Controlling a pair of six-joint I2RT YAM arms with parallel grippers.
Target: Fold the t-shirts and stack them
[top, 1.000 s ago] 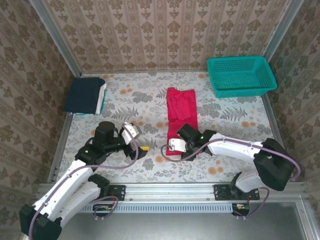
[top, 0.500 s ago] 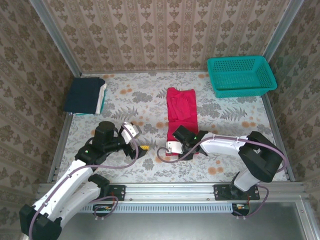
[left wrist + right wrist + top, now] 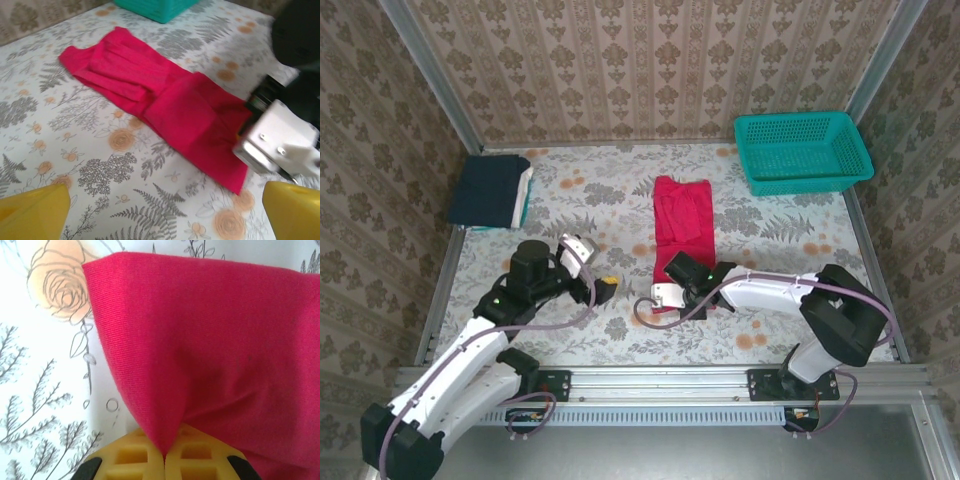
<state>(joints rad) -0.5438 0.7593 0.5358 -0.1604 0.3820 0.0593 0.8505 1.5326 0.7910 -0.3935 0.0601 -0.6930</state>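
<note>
Red t-shirt (image 3: 682, 222) near corner pinched tight by right gripper (image 3: 164, 456); left gripper (image 3: 600, 286) gapes wide, empty.

Red t-shirt (image 3: 682, 225) folded lengthwise mid-table, near hem pinched, navy shirt stack (image 3: 490, 190) far-left

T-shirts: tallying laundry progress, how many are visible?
4: red t-shirt mid-table, right gripper pinching its hem; navy, white, teal ones stacked far left. More may hide there.
</note>
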